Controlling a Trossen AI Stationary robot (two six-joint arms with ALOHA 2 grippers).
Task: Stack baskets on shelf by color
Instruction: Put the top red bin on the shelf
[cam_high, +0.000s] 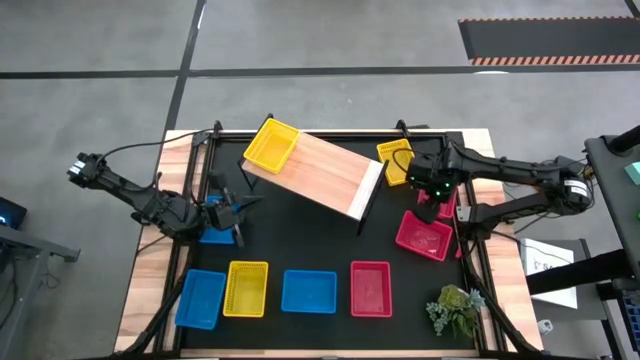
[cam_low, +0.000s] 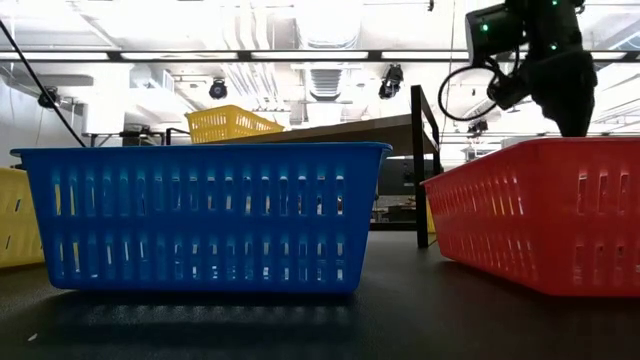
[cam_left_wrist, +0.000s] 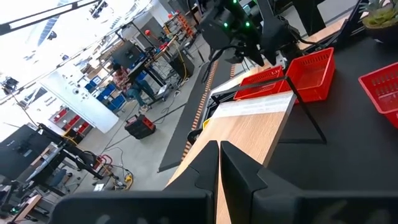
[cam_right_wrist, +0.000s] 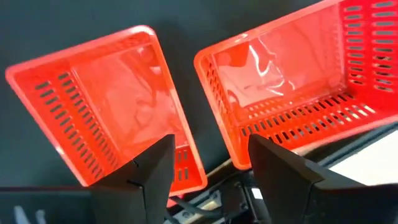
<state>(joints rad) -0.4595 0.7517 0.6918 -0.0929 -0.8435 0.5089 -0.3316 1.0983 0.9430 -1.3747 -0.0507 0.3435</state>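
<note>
The right hand (cam_right_wrist: 208, 165) hangs wide open, holding nothing, above 2 red baskets (cam_right_wrist: 112, 102) lying side by side on the bench (cam_high: 330, 240). The left hand (cam_left_wrist: 219, 165), pinched closed and empty, points at the shelf (cam_high: 325, 172), where 1 yellow basket (cam_high: 271, 144) sits.

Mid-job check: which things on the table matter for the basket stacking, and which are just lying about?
Job:
yellow baskets
blue baskets
red baskets
shelf

Lying about:
green plant
</note>
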